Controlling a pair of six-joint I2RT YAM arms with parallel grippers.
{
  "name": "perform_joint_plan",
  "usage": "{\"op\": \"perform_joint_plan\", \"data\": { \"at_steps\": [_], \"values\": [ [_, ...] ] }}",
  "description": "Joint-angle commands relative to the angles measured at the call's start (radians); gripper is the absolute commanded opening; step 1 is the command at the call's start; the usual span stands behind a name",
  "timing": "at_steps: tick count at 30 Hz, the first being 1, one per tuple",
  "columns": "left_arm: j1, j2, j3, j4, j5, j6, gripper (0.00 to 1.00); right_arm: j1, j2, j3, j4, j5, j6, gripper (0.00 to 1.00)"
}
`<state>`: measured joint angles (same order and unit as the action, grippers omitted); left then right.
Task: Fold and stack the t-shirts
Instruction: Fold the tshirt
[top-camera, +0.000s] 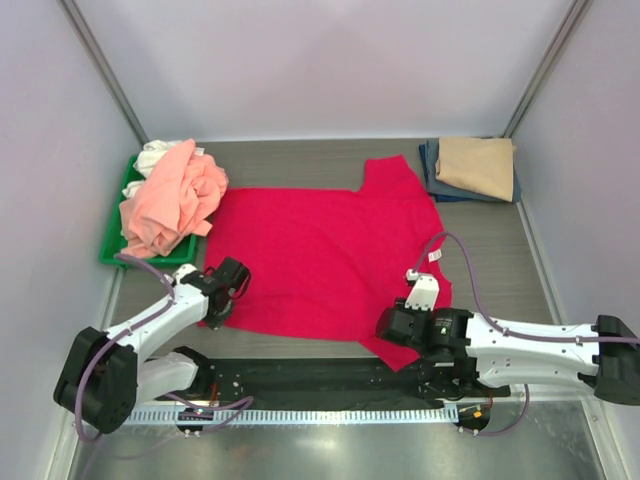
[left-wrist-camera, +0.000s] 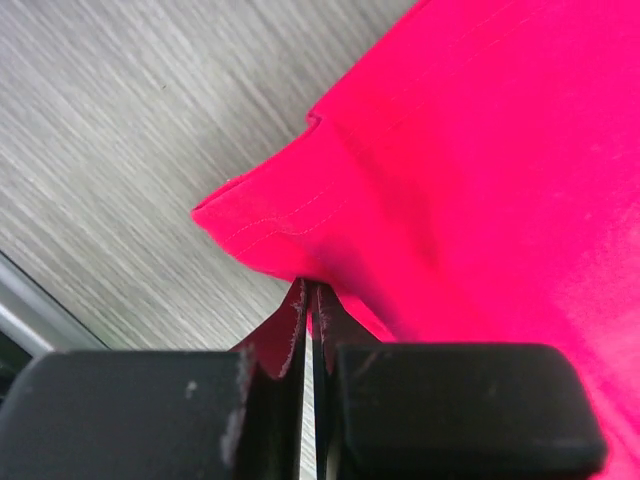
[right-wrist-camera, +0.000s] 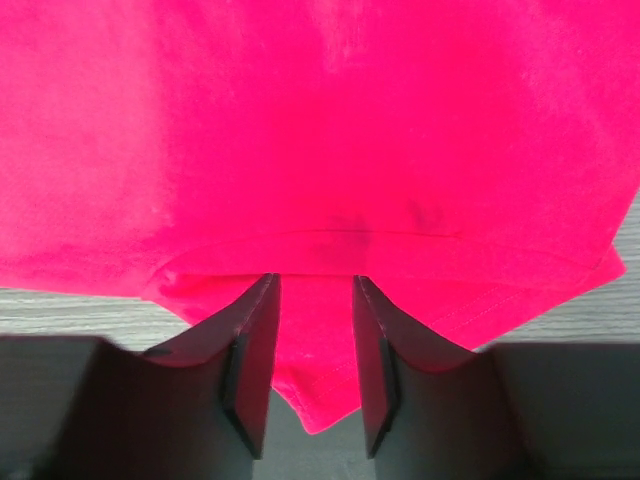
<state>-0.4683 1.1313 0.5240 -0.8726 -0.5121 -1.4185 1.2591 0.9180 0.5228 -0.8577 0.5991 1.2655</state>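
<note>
In the upper left of the top view, a tray (top-camera: 108, 250) holds a loose pink shirt (top-camera: 175, 200) over a white shirt (top-camera: 155, 155); I think they wait there for their turn. The red shirt (top-camera: 320, 255) lies flat in the middle of the table (top-camera: 300, 165), spread for folding. At its lower left corner the left gripper (left-wrist-camera: 310, 300) has its fingers pressed together on the hem, probably to carry this corner over. At the lower right the right gripper (right-wrist-camera: 315, 300) has its fingers apart, with a sleeve between them, not yet squeezed. In the upper right a folded tan shirt (top-camera: 478, 160) lies on a navy shirt (top-camera: 432, 170); this looks like the stack. How much cloth the left fingers really hold is hidden between them. In the top view the wrists cover both pairs of fingertips.
</note>
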Motion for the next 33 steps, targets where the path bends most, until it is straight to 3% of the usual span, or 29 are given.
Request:
{"op": "perform_joint_plan", "data": {
  "at_steps": [1, 2, 4, 8, 15, 22, 27, 30, 33],
  "values": [
    [0.011, -0.040, 0.033, 0.031, -0.046, 0.078, 0.00, -0.003, 0.047, -0.006, 0.031, -0.015, 0.006, 0.43],
    [0.010, -0.051, 0.051, 0.009, -0.051, 0.088, 0.00, -0.004, 0.073, 0.002, 0.031, -0.031, 0.017, 0.51],
    [0.011, -0.085, 0.102, -0.005, -0.072, 0.127, 0.00, -0.004, 0.161, 0.017, 0.020, -0.056, 0.037, 0.53],
    [0.034, -0.102, 0.145, 0.012, -0.074, 0.196, 0.00, 0.005, 0.249, 0.019, 0.017, -0.117, 0.098, 0.54],
    [0.065, -0.146, 0.110, 0.099, 0.009, 0.294, 0.00, 0.045, 0.216, -0.024, 0.031, -0.180, 0.247, 0.55],
    [0.071, -0.202, 0.047, 0.164, 0.081, 0.316, 0.00, 0.118, 0.384, 0.089, -0.087, -0.251, 0.259, 0.77],
    [0.071, -0.240, 0.015, 0.172, 0.109, 0.313, 0.00, 0.131, 0.401, 0.103, -0.087, -0.272, 0.252, 0.80],
    [0.071, -0.258, 0.005, 0.167, 0.109, 0.317, 0.00, 0.129, 0.441, 0.072, -0.011, -0.292, 0.233, 0.71],
    [0.071, -0.260, 0.005, 0.158, 0.113, 0.323, 0.00, 0.131, 0.505, 0.078, 0.046, -0.280, 0.201, 0.32]
  ]
}}
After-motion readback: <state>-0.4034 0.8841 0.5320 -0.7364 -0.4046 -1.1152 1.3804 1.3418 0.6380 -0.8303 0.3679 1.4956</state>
